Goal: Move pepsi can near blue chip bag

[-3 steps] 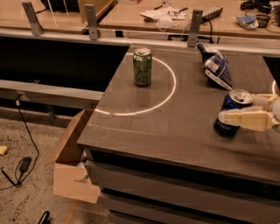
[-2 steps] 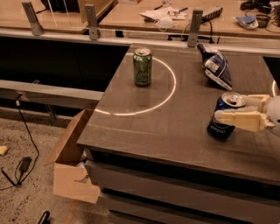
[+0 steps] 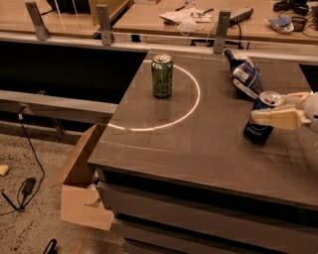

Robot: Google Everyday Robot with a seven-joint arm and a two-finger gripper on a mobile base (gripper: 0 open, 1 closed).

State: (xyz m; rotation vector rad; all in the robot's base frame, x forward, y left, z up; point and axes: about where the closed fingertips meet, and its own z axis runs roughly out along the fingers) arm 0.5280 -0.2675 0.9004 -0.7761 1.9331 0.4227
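The pepsi can (image 3: pixel 259 126), dark blue with a silver top, is at the right side of the dark table (image 3: pixel 198 144) and leans slightly, its top toward the right. My gripper (image 3: pixel 269 106) reaches in from the right edge, and its pale fingers (image 3: pixel 276 119) are closed around the can's upper part. The blue chip bag (image 3: pixel 246 75), shiny and wrinkled with white patches, lies on the table just behind the can, a short gap away.
A green can (image 3: pixel 162 75) stands upright at the table's back left, inside a bright ring of light (image 3: pixel 191 101). An open cardboard box (image 3: pixel 82 183) sits on the floor at the table's left front. A cluttered counter (image 3: pixel 198 15) runs behind the railing.
The gripper and the pepsi can have shifted a little toward the chip bag after first drifting left. The can now sits slightly higher in the view and leans.
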